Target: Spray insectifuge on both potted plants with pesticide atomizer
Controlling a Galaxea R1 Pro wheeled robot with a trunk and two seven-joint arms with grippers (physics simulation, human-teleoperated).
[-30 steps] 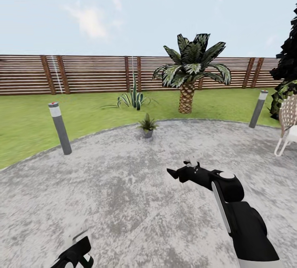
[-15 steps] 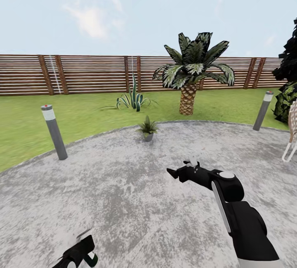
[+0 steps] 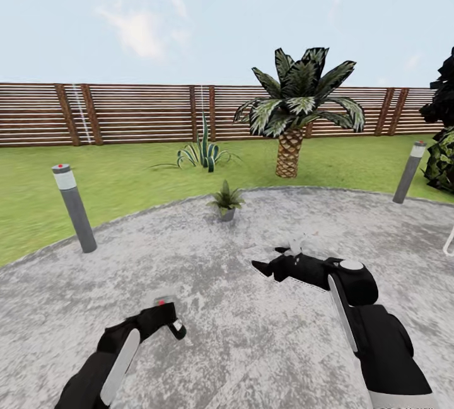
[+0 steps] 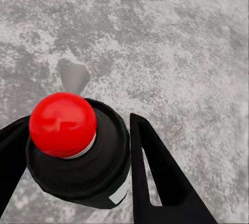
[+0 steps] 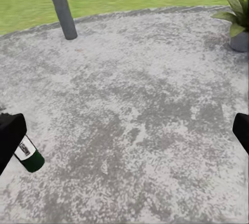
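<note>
Low over the patio (image 3: 208,333), at the lower left of your head view, your left gripper (image 3: 170,319) pinches the atomizer (image 4: 78,154). From the left wrist camera you look straight down on its red tip, the dark bottle wedged between the two black fingers (image 4: 155,177), both pressed against its sides. From the right wrist camera the bottle's bottom end (image 5: 29,156), green with a bit of the white label, pokes out beside a black finger.

Your right gripper (image 3: 272,265) hangs further forward, over the middle of the patio, well apart from the left one. Its fingers are spread wide: the right wrist camera sees one fingertip (image 5: 9,138) at each side edge with bare stone between.

Ahead of you, one plant (image 3: 226,198) sits in a small grey pot at the far edge of the stone, just where the lawn (image 3: 126,176) begins. The right wrist camera catches it too (image 5: 236,16). You cannot tell at this range whether any specks lie on its leaves.

A grey post (image 3: 74,207) stands at the left rim, another post (image 3: 408,172) at the right. Behind the lawn are an agave (image 3: 202,154), a palm (image 3: 293,113) and the fence (image 3: 126,114).
</note>
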